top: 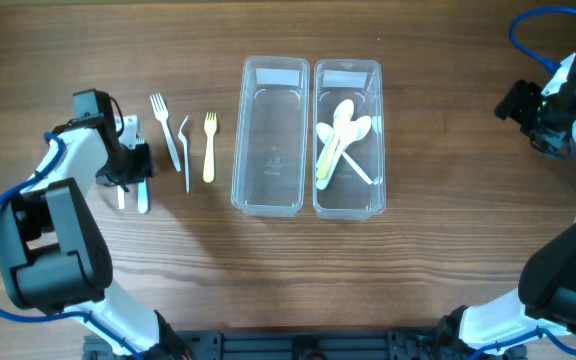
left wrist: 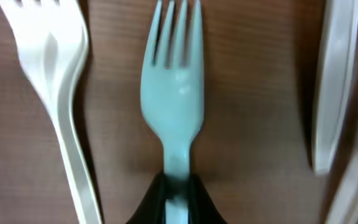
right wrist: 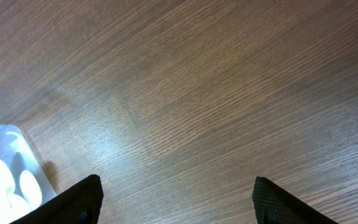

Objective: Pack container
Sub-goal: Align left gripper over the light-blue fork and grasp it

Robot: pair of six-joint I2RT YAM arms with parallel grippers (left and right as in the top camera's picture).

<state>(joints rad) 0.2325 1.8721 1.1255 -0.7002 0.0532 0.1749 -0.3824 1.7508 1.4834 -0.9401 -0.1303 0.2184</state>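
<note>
Near the left edge of the desk (top: 288, 290), the left gripper (left wrist: 176, 190) is clamped on the narrow neck of a pale blue fork (left wrist: 173, 93), just below the head. From overhead the fork is mostly hidden beneath that gripper (top: 131, 165). A white fork (left wrist: 55, 62) lies just beside the blue one, apart from it, and another pale utensil lies on its other side, too blurred to name. A yellow fork (top: 209, 145) lies closer to the middle of the desk.

At the middle of the desk two clear plastic tubs stand side by side, touching. The empty container (top: 268, 205) is the one nearer the forks. The second container (top: 376, 140) holds a few pale spoons (top: 343, 130).

By the right edge of the desk the right gripper (right wrist: 178, 186) hangs over bare wood with its fingers spread wide apart, holding nothing.

The fork looks like thin disposable plastic, so it is probably very light, smooth and a little springy. A firm squeeze could bend it or make it swivel. The neck is a sensible hold: it is narrow enough for the fingers to close on, and close enough to the head that the fork should not droop much when lifted towards the empty tub.
</note>
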